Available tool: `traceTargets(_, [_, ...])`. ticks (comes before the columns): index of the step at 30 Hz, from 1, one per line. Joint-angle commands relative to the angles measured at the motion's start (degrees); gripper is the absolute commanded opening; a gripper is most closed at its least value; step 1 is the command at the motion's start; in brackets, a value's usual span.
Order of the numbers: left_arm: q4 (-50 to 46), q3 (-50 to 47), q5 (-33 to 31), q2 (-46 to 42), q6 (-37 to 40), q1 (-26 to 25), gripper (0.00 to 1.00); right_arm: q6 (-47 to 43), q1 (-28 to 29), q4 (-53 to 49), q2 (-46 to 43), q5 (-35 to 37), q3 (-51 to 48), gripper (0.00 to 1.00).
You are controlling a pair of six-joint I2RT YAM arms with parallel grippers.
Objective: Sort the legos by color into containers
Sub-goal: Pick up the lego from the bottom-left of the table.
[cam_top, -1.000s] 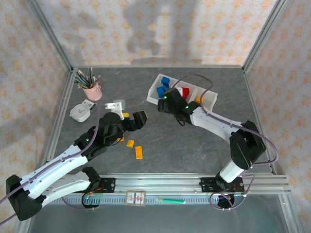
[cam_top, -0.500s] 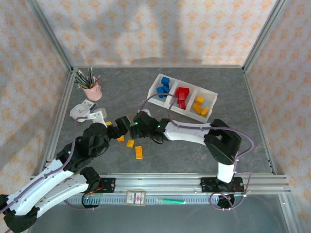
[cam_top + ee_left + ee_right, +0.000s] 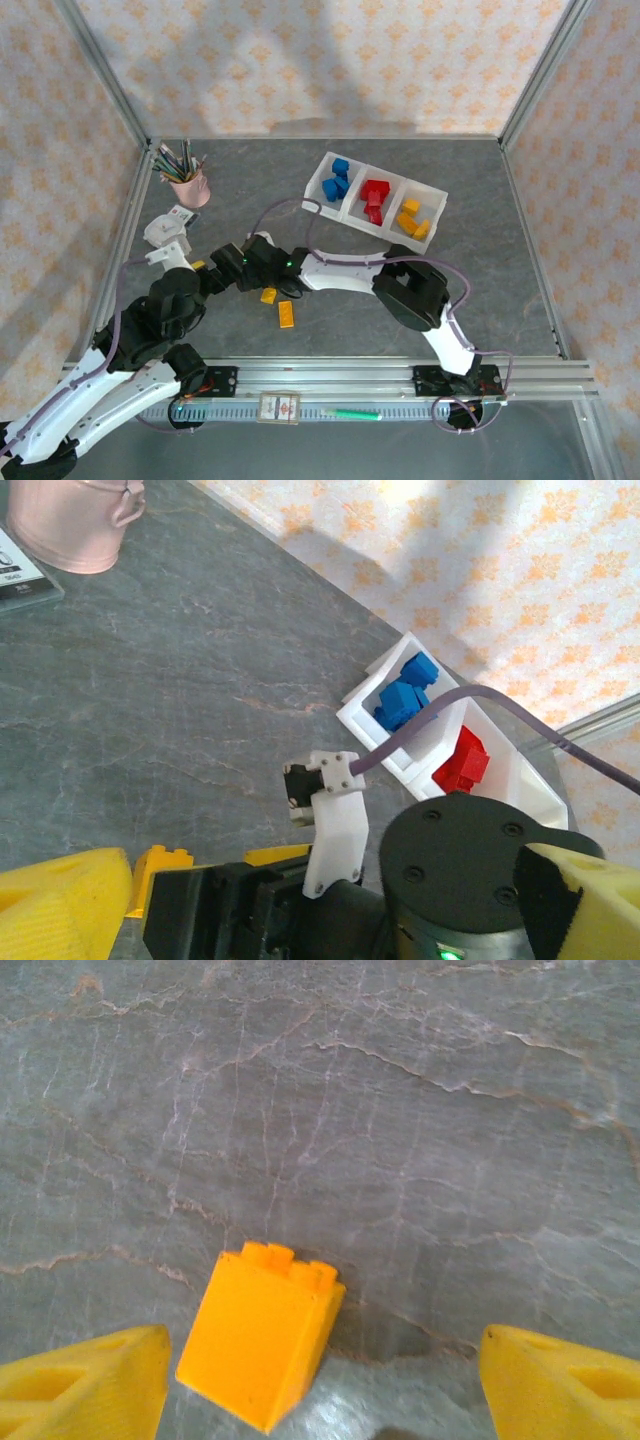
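The white three-compartment tray (image 3: 312, 200) stands at the back right with blue legos (image 3: 338, 178), red legos (image 3: 375, 196) and orange legos (image 3: 412, 219), one color per compartment. Several orange legos (image 3: 268, 295) (image 3: 287, 313) lie loose on the table. My right gripper (image 3: 248, 272) reaches far left and is low and open (image 3: 320, 1385). An orange brick (image 3: 262, 1345) lies between its fingers, close to the left finger (image 3: 85, 1385) and apart from the right one. My left gripper (image 3: 226, 268) is open (image 3: 325, 905) and empty, facing the right arm's wrist (image 3: 470, 880). A yellow brick (image 3: 160, 865) shows beside that wrist.
A pink cup of pencils (image 3: 188, 185) and a small white dish (image 3: 165, 232) stand at the back left. The tray (image 3: 365, 695) with blue and red legos lies beyond the right wrist. The two arms are crowded together at centre left.
The right arm has swung from the tray down and left to the loose orange bricks. The left arm has drawn back toward the left and near edge.
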Motion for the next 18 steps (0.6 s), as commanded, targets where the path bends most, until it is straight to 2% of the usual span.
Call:
traceTargets(1, [-2.59,0.43,-2.4,-0.57,-0.87,0.45,0.99,-1.12,0.46,-1.85,2.42,0.97,3.17,0.78])
traceTargets(9, [-2.07,0.13,-3.34,-0.43,-0.44,0.45,0.99,-2.19,0.72,-4.56,7.74,1.66,8.8,0.73])
traceTargets(18, [-1.3,-0.18,-3.39,0.54,-0.07,0.45,0.99,-1.93,0.83,-10.14,6.39,8.87,8.38,0.58])
